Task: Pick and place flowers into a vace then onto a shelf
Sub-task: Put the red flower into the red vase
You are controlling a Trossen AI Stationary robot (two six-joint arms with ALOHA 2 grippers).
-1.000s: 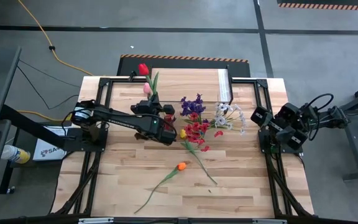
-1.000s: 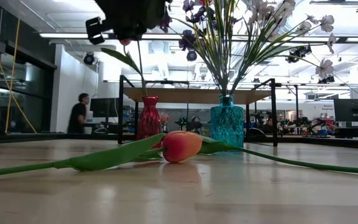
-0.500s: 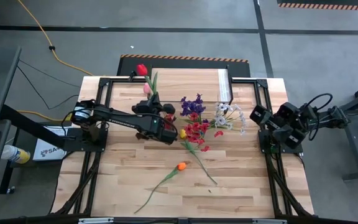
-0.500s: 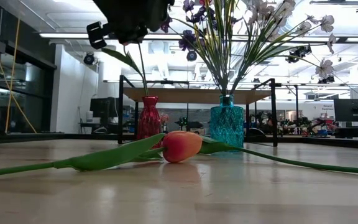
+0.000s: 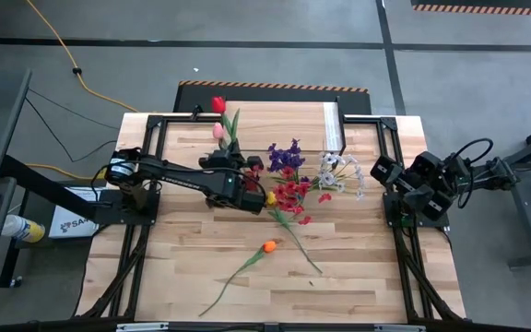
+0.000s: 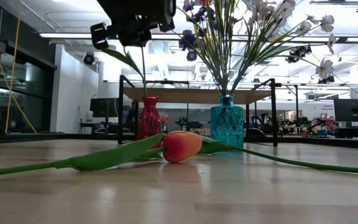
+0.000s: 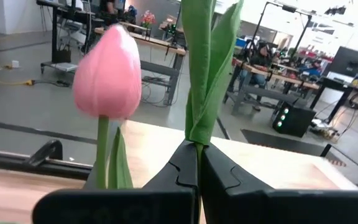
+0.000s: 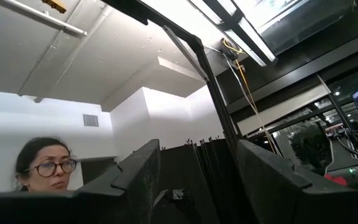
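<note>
My left gripper [image 7: 197, 171] is over the table's middle [image 5: 233, 159], at the top of the low view [image 6: 135, 15], shut on the red tulip's [image 5: 218, 104] green stem. Below it the stem [image 6: 145, 68] runs down to the mouth of the red vase [image 6: 148, 118]. A pink tulip [image 7: 107, 71] stands right beside the held stem. The blue vase [image 6: 227, 124] holds purple [image 5: 287, 155], white [image 5: 339, 173] and red [image 5: 289, 194] sprays. An orange tulip [image 5: 268, 246] lies flat on the table. My right gripper [image 8: 197, 168] waits open at the right edge [image 5: 422, 194]. My left gripper pinches the red tulip's stem [image 7: 197, 140] between its two shut fingers, where a long leaf [image 7: 213, 68] leaves the stem. The fingers lie level, pointing toward the far edge, across the upright stem. The flower head stands above them, and the stem's lower end reaches the red vase's mouth.
The shelf [image 5: 279, 120] with its light wooden top on black legs [image 6: 197, 95] stands at the far edge behind both vases. A yellow tulip [image 5: 271, 197] sits among the sprays. A black frame runs along the table's sides. Bare planks lie near the front edge.
My left gripper, still shut on the stem, has shifted slightly toward the table's right, and the red tulip's head has swung with it. A person seen in the room behind a second ago has gone from view.
</note>
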